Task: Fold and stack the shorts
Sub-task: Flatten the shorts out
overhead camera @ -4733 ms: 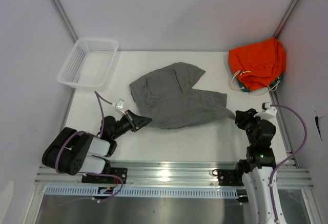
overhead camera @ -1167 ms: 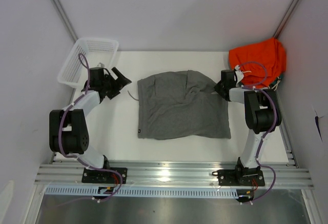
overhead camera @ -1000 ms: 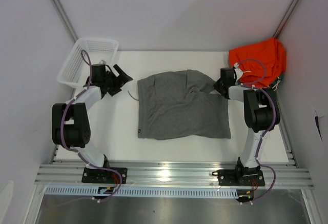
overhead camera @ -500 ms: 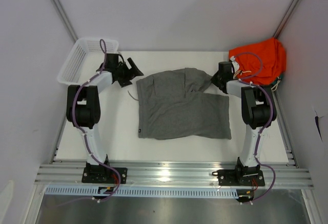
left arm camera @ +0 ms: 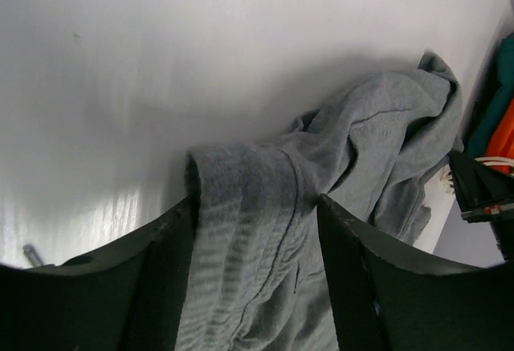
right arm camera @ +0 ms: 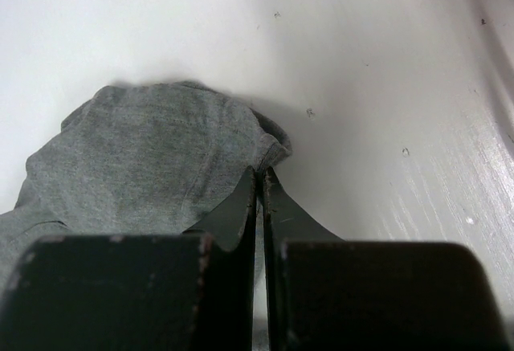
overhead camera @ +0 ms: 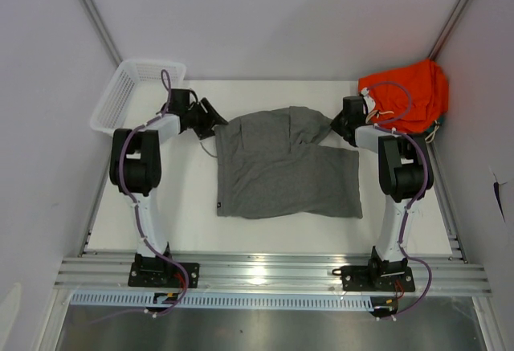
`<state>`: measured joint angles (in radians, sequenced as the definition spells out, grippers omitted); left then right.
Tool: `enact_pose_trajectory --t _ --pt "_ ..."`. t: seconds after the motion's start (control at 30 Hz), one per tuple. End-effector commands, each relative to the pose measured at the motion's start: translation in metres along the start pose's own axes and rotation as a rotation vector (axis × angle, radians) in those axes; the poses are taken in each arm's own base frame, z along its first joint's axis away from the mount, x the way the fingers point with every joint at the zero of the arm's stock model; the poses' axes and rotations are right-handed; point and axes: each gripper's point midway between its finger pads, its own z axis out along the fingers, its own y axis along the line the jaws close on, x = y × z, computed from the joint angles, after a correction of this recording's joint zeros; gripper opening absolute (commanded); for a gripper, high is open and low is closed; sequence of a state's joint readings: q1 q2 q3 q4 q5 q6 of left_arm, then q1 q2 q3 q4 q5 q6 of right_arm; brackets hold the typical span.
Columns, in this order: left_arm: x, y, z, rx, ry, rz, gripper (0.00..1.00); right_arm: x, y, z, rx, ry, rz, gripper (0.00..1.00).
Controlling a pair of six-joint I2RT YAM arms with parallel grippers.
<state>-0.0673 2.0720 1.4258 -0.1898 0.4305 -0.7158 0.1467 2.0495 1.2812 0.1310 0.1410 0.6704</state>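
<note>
The grey shorts (overhead camera: 285, 170) lie spread in the middle of the white table, far edge rumpled. My left gripper (overhead camera: 210, 118) is at their far left corner. In the left wrist view its jaws (left arm camera: 257, 200) stand apart, with a bunched fold of the shorts (left arm camera: 257, 238) filling the gap between them. My right gripper (overhead camera: 344, 126) is at the far right corner. In the right wrist view its fingers (right arm camera: 259, 170) are pressed together on the edge of the grey cloth (right arm camera: 144, 150).
A white mesh basket (overhead camera: 152, 63) stands at the far left corner, just behind the left arm. A bright orange garment (overhead camera: 405, 98) with a white drawstring lies bunched at the far right corner, close behind the right gripper. Walls enclose the table.
The left gripper has swung right from beside the basket onto the shorts' far left corner, its jaws narrowing around the cloth. The right gripper has drawn its corner slightly farther back.
</note>
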Motion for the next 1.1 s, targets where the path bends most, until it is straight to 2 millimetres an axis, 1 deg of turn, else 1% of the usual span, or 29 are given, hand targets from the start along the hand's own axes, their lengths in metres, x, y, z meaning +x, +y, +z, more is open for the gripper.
enact_pose_trajectory --t 0.0,0.07,0.1,0.17,0.2,0.23,0.27,0.3,0.33,0.37,0.4,0.43,0.47,0.5,0.53,0.6,0.63,0.67,0.7,0.77,0.83,0.87,0.9,0.93,0.97,1.03,1.07 --pt "-0.002 -0.014 0.011 0.073 -0.015 -0.074 0.62 -0.02 0.016 -0.003 -0.038 -0.046 0.019 0.0" --pt "-0.007 -0.015 0.015 0.081 -0.032 -0.097 0.54 -0.018 0.017 -0.002 -0.041 -0.044 0.02 0.0" --pt "-0.005 -0.013 0.017 0.079 -0.036 -0.105 0.41 -0.018 0.016 -0.002 -0.04 -0.042 0.022 0.0" --pt "-0.011 -0.013 0.018 0.076 -0.065 -0.125 0.29 -0.018 0.016 -0.002 -0.039 -0.043 0.024 0.0" --pt "-0.009 -0.011 0.017 0.07 -0.067 -0.135 0.15 -0.017 0.014 -0.001 -0.036 -0.04 0.026 0.0" --pt "-0.014 -0.015 0.016 0.084 -0.091 -0.13 0.08 -0.018 0.013 -0.001 -0.033 -0.042 0.028 0.0" --pt "-0.016 -0.015 0.015 0.084 -0.103 -0.131 0.01 -0.019 0.01 -0.002 -0.02 -0.048 0.03 0.0" --pt "-0.018 -0.01 0.013 0.065 -0.124 -0.137 0.0 -0.02 0.005 -0.002 -0.001 -0.05 0.042 0.0" --pt "-0.025 -0.015 0.005 0.07 -0.153 -0.128 0.01 -0.022 0.002 -0.003 0.008 -0.055 0.051 0.0" --pt "-0.028 -0.012 0.002 0.061 -0.172 -0.13 0.0 -0.022 -0.003 -0.004 0.015 -0.057 0.059 0.0" --pt "-0.033 -0.01 -0.003 0.05 -0.202 -0.132 0.01 -0.022 -0.014 -0.004 0.029 -0.056 0.075 0.0" --pt "-0.031 0.001 -0.006 0.029 -0.208 -0.157 0.01 -0.023 -0.019 -0.005 0.039 -0.059 0.094 0.0" --pt "-0.037 -0.003 -0.016 0.04 -0.238 -0.159 0.0 -0.026 -0.024 -0.007 0.051 -0.069 0.109 0.0" --pt "-0.042 -0.002 -0.022 0.042 -0.261 -0.166 0.0 -0.027 -0.028 -0.008 0.057 -0.072 0.121 0.0" --pt "-0.046 0.009 -0.027 0.021 -0.285 -0.196 0.0 -0.025 -0.039 -0.009 0.075 -0.069 0.133 0.0" --pt "-0.048 0.012 -0.037 0.025 -0.315 -0.205 0.0 -0.028 -0.046 -0.013 0.095 -0.09 0.161 0.0" --pt "-0.056 0.027 -0.044 0.003 -0.342 -0.235 0.0 -0.023 -0.054 -0.015 0.109 -0.085 0.167 0.0" --pt "-0.056 0.031 -0.046 -0.002 -0.351 -0.243 0.0 -0.023 -0.057 -0.017 0.118 -0.092 0.177 0.0" --pt "-0.058 0.031 -0.05 -0.002 -0.362 -0.246 0.0 -0.023 -0.057 -0.019 0.115 -0.097 0.179 0.0" --pt "-0.063 0.035 -0.055 -0.017 -0.387 -0.251 0.0 -0.019 -0.063 -0.022 0.135 -0.104 0.185 0.0" --pt "-0.063 0.035 -0.058 -0.023 -0.396 -0.239 0.0 -0.019 -0.061 -0.022 0.122 -0.101 0.177 0.0" --pt "-0.064 0.039 -0.06 -0.049 -0.401 -0.247 0.0 -0.02 -0.063 -0.022 0.139 -0.111 0.172 0.0" --pt "-0.065 0.038 -0.063 -0.05 -0.413 -0.247 0.0 -0.022 -0.065 -0.026 0.155 -0.119 0.175 0.0" --pt "-0.066 0.042 -0.065 -0.066 -0.426 -0.251 0.0 -0.021 -0.074 -0.029 0.192 -0.139 0.178 0.0" --pt "-0.066 0.042 -0.067 -0.069 -0.429 -0.252 0.0 -0.023 -0.078 -0.032 0.204 -0.15 0.186 0.0" --pt "-0.068 0.042 -0.07 -0.07 -0.435 -0.244 0.0 -0.03 -0.077 -0.04 0.198 -0.19 0.197 0.0" --pt "-0.068 0.042 -0.071 -0.071 -0.438 -0.242 0.01 -0.03 -0.075 -0.042 0.181 -0.191 0.192 0.0"
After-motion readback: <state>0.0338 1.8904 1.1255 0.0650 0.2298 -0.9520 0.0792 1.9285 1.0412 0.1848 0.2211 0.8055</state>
